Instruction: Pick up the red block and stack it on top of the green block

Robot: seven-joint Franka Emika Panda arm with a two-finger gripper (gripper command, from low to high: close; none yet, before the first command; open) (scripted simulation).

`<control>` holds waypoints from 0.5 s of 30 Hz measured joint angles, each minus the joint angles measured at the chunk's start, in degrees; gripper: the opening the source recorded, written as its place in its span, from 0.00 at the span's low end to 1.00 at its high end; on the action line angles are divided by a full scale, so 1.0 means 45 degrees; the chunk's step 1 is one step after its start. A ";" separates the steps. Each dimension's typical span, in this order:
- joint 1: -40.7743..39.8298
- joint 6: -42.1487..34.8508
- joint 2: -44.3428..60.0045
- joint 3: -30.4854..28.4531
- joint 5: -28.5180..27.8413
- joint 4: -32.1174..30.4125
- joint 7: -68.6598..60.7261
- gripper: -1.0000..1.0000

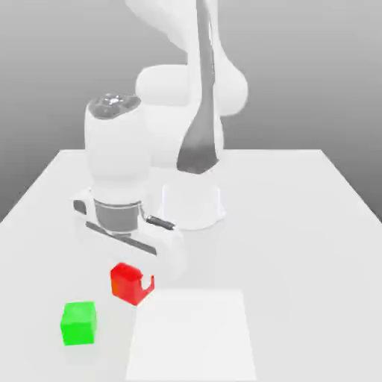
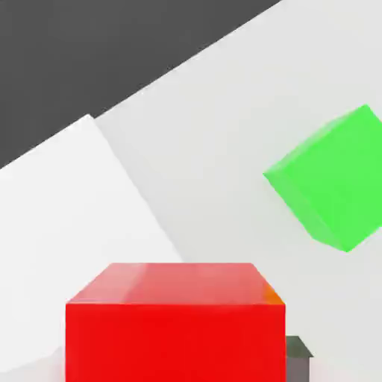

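Note:
The red block (image 1: 127, 282) (image 2: 175, 328) is a small bright red cube near the front of the white table, left of centre in the exterior view. My gripper (image 1: 133, 283) reaches down onto it from above and is shut on it, with a white finger (image 1: 147, 277) lying against its side. The green block (image 1: 78, 322) (image 2: 332, 179), a cube of about the same size, stands free on the table a short way toward the front and the exterior view's left of the red one. The two blocks do not touch.
The arm's white base (image 1: 192, 203) stands at the middle of the table (image 1: 313, 224), behind the blocks. A paler white square patch (image 1: 190, 336) lies flat on the table just to the exterior view's right of the blocks. The table's front edge is close.

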 joint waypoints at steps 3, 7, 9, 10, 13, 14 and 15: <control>-0.1316 -0.0476 0.0215 -0.0551 0.0063 0.0684 -0.1575 0.00; -0.1385 0.0763 0.1731 -0.0219 0.0679 0.0941 -0.2434 0.00; -0.1489 0.1456 0.2482 -0.0052 0.0989 0.0985 -0.2675 1.00; -0.1489 0.1456 0.2482 -0.0052 0.0989 0.0985 -0.2675 1.00; -0.1489 0.1456 0.2482 -0.0052 0.0989 0.0985 -0.2675 1.00; -0.1489 0.1456 0.2482 -0.0052 0.0989 0.0985 -0.2675 1.00; -0.1518 0.1597 0.2634 -0.0011 0.1053 0.0994 -0.2726 1.00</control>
